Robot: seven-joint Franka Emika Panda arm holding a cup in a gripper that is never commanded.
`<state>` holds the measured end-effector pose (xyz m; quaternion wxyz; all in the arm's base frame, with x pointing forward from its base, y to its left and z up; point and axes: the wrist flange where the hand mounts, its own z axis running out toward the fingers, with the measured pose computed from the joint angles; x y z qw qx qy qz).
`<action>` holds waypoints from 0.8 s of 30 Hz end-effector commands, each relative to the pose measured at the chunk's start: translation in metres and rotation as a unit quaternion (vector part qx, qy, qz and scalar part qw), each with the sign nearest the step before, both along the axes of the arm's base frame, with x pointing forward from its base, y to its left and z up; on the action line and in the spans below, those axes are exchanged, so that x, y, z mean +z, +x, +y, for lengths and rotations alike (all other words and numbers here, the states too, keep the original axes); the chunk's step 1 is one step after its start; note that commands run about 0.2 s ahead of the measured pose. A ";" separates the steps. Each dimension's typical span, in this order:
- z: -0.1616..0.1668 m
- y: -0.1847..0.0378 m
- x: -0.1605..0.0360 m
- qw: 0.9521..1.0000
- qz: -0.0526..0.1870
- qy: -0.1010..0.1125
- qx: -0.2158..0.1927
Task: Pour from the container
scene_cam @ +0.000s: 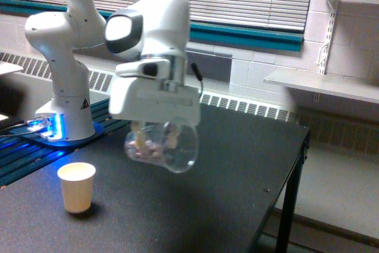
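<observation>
The container is a clear rounded plastic jar with small reddish-brown and pale bits inside. It hangs tilted on its side above the black table, its mouth toward the exterior view's right. My gripper is shut on it from the side, the fingers mostly hidden behind the jar. A small cream paper cup stands upright on the table, below and to the exterior view's left of the jar, apart from it.
The arm's white base stands at the back left on a blue-lit mount. The table's right edge drops off to the floor. A white shelf and window blinds line the back wall.
</observation>
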<state>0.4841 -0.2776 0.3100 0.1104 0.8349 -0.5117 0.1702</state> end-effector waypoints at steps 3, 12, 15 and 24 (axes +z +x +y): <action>0.010 -0.029 0.012 1.000 -0.022 -0.008 -0.017; 0.031 -0.063 -0.002 1.000 -0.001 -0.014 0.005; 0.036 -0.075 -0.008 1.000 0.006 -0.017 0.002; 0.038 -0.114 -0.025 0.999 0.023 -0.022 -0.003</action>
